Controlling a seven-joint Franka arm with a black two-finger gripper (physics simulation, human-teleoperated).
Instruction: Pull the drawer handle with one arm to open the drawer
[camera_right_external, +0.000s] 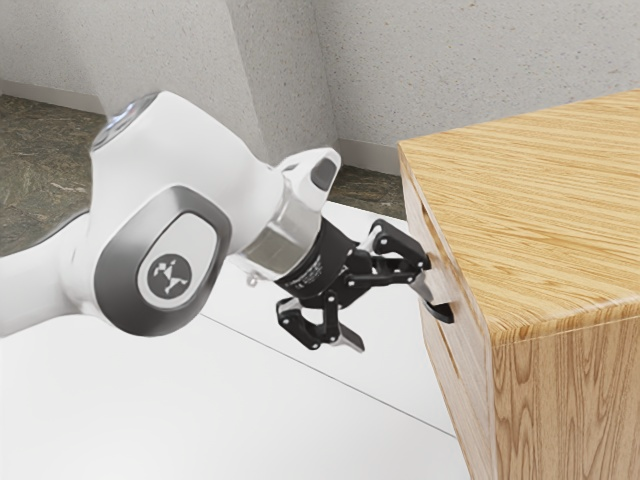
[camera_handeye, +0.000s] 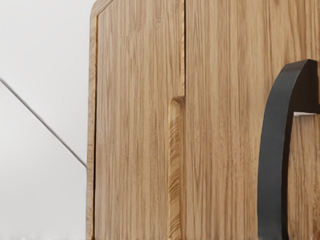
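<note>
A light oak cabinet (camera_right_external: 540, 230) stands at the exterior view's right, its drawer front (camera_right_external: 445, 340) facing the arm. A black curved handle (camera_handeye: 277, 155) sits on that front; from the side it appears as a small dark piece (camera_right_external: 441, 309). My gripper (camera_right_external: 390, 315) is open, its fingers spread wide. The upper finger (camera_right_external: 405, 255) reaches the drawer front just above the handle, while the lower finger (camera_right_external: 335, 335) hangs clear of the cabinet. Nothing is held between them. In the wrist view the wood panels (camera_handeye: 140, 125) do not look quite flush with each other.
A white floor or tabletop (camera_right_external: 250, 400) spreads under the arm, crossed by a thin seam (camera_handeye: 45, 125). Grey speckled walls (camera_right_external: 450, 60) rise behind. The cabinet's top surface (camera_right_external: 560, 200) is bare wood.
</note>
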